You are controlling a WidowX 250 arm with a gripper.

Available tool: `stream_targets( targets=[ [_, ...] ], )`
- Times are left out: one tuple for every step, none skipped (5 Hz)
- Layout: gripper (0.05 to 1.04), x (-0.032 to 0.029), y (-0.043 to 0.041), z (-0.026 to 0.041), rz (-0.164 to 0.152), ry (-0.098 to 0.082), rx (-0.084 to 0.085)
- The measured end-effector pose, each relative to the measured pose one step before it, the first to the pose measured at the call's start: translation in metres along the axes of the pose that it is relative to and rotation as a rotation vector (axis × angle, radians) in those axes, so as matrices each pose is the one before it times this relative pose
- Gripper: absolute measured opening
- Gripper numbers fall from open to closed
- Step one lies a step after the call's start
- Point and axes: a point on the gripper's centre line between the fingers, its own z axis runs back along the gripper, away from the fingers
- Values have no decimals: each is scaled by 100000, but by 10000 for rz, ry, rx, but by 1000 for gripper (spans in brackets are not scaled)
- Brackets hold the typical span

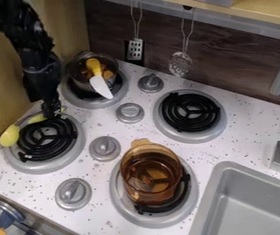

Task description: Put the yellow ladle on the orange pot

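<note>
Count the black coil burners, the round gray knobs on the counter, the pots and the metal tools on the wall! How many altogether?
Black coil burners: 4
Round gray knobs on the white counter: 4
Pots (orange see-through pot, metal pot): 2
Metal tools hanging on the wall: 2
Total: 12

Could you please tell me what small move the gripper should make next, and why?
Probably closing the fingers first, then a small lift: the gripper is down at the handle of the yellow ladle, which lies low beside a black coil, while the orange pot stands some way off, so the ladle likely needs height to clear its rim.
</note>
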Motion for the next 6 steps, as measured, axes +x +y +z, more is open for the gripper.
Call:
stream_targets(
  targets=[
    [1001,-172,141,-1037,135,-24,-198],
    [999,194,416,-302,125,-119,-83],
    [940,-2,371,-230,159,119,-169],
    [668,-202,-122,-108,273,89,-21],
    [375,-211,-248,-186,279,357,-358],
    [245,124,-144,42,182,251,-218]
  ],
)
